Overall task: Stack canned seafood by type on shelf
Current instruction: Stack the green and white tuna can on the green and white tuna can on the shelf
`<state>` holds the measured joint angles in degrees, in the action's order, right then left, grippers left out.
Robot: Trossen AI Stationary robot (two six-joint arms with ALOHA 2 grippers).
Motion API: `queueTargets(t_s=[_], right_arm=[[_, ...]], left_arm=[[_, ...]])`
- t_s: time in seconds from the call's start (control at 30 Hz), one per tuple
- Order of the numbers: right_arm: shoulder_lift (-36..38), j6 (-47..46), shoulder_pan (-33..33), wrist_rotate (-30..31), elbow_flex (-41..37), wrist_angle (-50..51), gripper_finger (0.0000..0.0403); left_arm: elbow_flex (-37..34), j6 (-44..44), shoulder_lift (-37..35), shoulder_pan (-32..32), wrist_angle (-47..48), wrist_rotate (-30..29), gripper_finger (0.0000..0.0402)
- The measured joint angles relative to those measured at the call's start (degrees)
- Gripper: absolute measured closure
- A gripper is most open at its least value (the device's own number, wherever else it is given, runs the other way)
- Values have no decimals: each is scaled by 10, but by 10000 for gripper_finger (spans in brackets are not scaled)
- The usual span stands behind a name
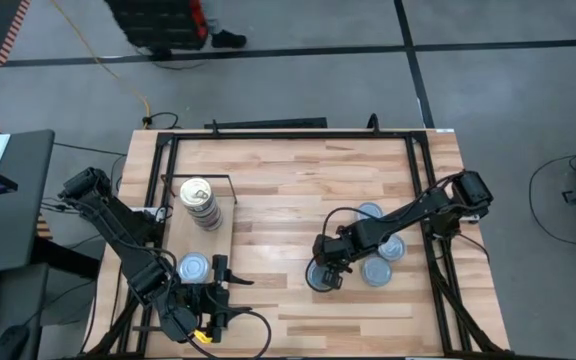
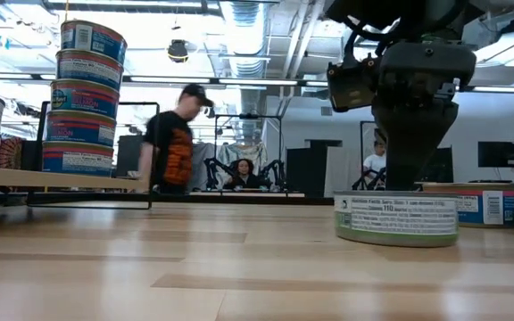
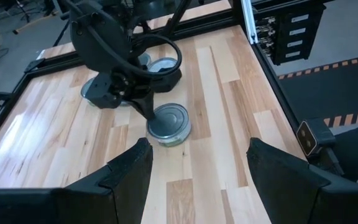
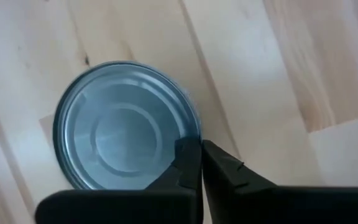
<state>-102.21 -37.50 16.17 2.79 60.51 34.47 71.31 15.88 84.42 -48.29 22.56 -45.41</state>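
Blue-topped tin [image 4: 126, 127] under the closed right tool [image 4: 201, 163], right of the desk's [image 1: 298, 200] middle.
Left tool [image 1: 211, 300] waits open by the shelf [image 1: 200, 240], near the desk's left edge; the tin looks rigid and smooth, probably slippery, best pinched across its rim.

The slatted wooden table [image 1: 288, 190] carries a pale shelf [image 1: 218, 240], loose tins [image 1: 380, 258] and stacked tins [image 1: 199, 203].

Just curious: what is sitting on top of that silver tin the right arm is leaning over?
Only the right hand, fingers shut, at the silver tin's rim. The rest of the lid shows bare; the part beneath the fingers is covered.
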Motion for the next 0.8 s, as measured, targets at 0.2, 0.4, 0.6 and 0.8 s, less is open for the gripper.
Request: queueTargets(t_s=[0.2,0.4,0.6,0.8], right_arm=[[-5,16,-28,16,-5,27,371],[-2,38,-70,16,-13,39,375],[45,53,-107,28,-5,112,374],[145,103,-44,113,21,134,374]], left_arm=[[0,3,0,0,0,2,150],[0,7,0,0,2,2,150],[0,5,0,0,6,1,150],[0,0,0,0,9,1,150]])
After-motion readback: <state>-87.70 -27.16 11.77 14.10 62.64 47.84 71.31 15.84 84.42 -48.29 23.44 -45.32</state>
